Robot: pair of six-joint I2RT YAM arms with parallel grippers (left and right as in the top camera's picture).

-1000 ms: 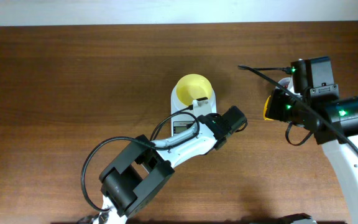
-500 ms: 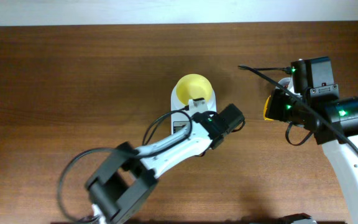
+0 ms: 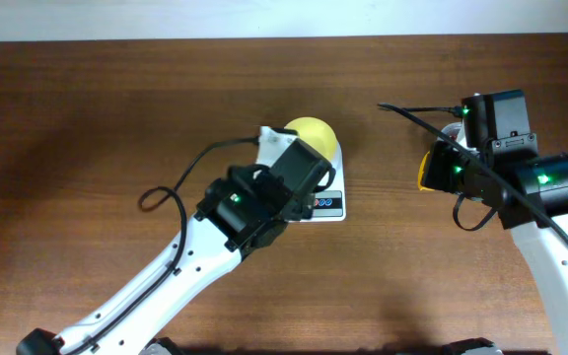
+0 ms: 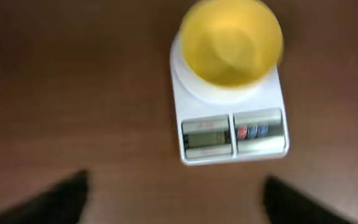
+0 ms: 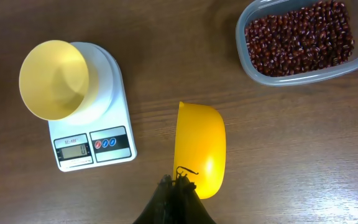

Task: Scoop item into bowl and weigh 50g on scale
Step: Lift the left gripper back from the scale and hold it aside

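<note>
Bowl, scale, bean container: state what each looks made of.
Bowl: likely plastic, pale yellow, smooth with a soft sheen.
Scale: probably white moulded plastic, matte, with a grey display window.
Container: apparently clear, glossy plastic; the beans show through its wall.

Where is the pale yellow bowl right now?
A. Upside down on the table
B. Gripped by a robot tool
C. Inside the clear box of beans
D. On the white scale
D: the bowl stands upright on the scale, on its round platform; the right tool grips only the scoop.
</note>
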